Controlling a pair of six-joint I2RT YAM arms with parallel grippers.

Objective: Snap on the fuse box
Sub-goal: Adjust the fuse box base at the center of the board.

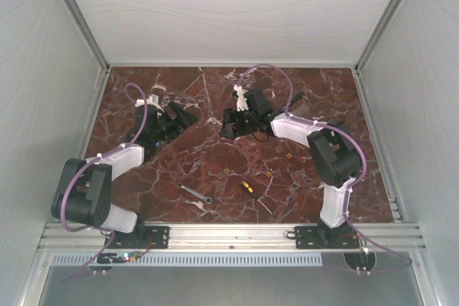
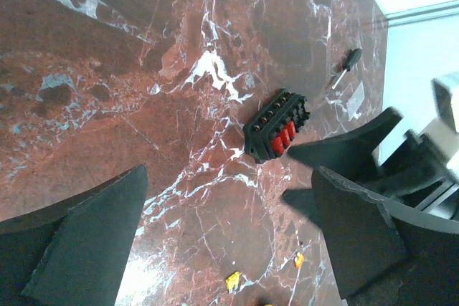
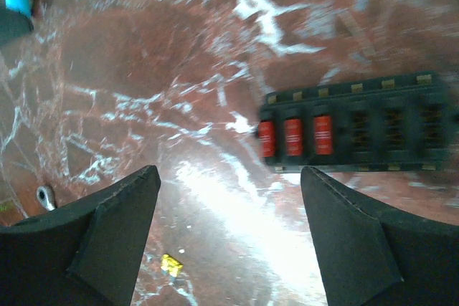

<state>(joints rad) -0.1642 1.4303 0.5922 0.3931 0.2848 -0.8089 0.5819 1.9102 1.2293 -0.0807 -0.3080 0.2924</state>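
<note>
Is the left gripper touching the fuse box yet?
Apart. In the left wrist view, bare marble separates the fuse box from the left gripper, whose jaws stand open.

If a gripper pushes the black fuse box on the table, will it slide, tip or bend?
The fuse box looks like rigid moulded plastic, so it probably will not bend. It lies flat and low, so tipping seems unlikely. The table looks glossy, so the box may slide or turn if pushed off-centre.

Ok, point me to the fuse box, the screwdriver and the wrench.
fuse box (image 3: 358, 128): right wrist view, middle of its slotted top face.
screwdriver (image 1: 254, 195): top external view, where shaft meets handle.
wrench (image 1: 194, 193): top external view, middle of the shank.
</note>
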